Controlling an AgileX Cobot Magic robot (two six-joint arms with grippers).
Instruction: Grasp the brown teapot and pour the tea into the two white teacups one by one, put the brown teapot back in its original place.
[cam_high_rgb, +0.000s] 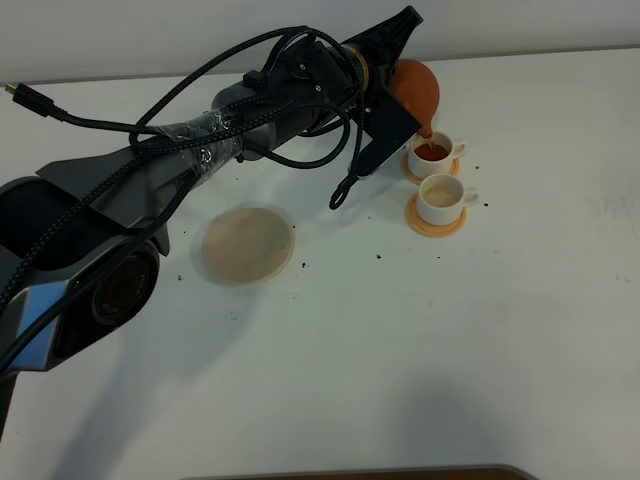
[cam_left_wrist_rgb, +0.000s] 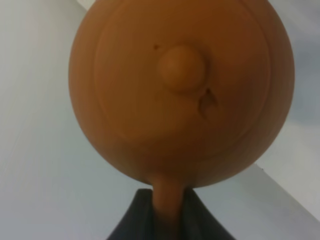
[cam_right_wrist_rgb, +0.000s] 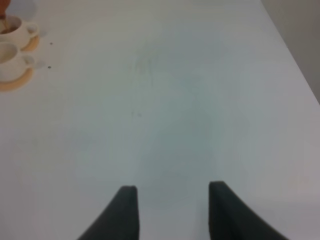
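Left gripper (cam_left_wrist_rgb: 167, 216) holds teapot (cam_left_wrist_rgb: 180, 90), tea (cam_high_rgb: 431, 150) in teacup (cam_high_rgb: 433, 168)

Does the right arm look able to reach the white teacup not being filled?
Probably yes: only bare white table lies between the open right gripper and that small white teacup; the brown clay teapot tilts over the other teacup.

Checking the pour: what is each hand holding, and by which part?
The left hand grips the brown teapot by its handle; the right hand holds nothing.
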